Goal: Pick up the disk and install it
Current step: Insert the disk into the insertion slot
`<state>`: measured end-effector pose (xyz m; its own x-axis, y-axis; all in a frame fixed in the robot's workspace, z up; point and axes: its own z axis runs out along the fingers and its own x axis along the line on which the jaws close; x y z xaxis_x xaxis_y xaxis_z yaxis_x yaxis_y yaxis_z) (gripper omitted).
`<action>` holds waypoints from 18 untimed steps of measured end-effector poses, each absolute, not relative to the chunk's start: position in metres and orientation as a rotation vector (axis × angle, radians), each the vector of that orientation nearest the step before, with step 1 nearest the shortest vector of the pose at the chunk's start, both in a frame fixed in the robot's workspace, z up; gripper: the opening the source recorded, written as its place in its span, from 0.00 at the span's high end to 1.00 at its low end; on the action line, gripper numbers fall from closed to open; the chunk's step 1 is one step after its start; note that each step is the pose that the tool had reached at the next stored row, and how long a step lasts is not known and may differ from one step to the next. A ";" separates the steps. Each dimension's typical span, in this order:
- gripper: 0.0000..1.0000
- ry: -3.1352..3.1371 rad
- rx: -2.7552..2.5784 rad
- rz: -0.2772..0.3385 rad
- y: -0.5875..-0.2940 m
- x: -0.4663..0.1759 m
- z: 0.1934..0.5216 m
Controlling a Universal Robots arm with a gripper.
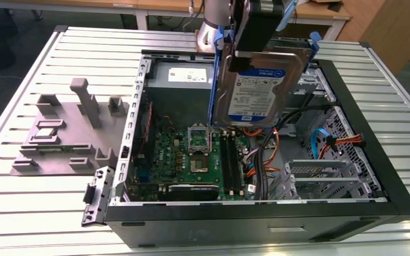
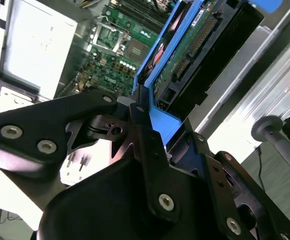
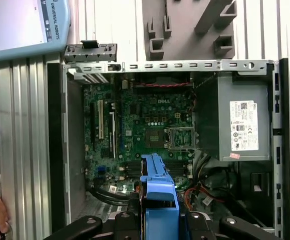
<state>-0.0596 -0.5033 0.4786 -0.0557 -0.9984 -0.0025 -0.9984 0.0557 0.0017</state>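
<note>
Currently, the disk (image 1: 251, 90) is held clamped by the gripper (image 1: 260, 45). Below the gripper, the open case (image 1: 262, 226) is set on the surface (image 1: 20, 202).

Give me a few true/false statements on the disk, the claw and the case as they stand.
1. The claw is shut on the disk. True.
2. The disk lies flat inside a drive bay. False: it hangs on edge above the motherboard.
3. The power supply sits inside the computer case. True.
4. The computer case is closed. False: its side is off and the interior is exposed.
</note>
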 end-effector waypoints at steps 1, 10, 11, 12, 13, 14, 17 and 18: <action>0.64 2.282 -2.158 0.005 -0.507 -0.060 0.478; 0.64 2.282 -2.158 0.005 -0.514 -0.059 0.478; 0.64 2.282 -2.158 0.005 -0.514 -0.059 0.478; 0.64 2.282 -2.158 0.005 -0.515 -0.059 0.478; 0.64 2.282 -2.158 0.005 -0.515 -0.059 0.478; 0.64 2.282 -2.158 0.005 -0.515 -0.059 0.478; 0.64 2.282 -2.158 0.005 -0.515 -0.059 0.478; 0.64 2.282 -2.158 0.005 -0.515 -0.059 0.478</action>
<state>-0.0593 -0.5146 0.4784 -0.0556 -0.9985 -0.0024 -0.9985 0.0556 0.0017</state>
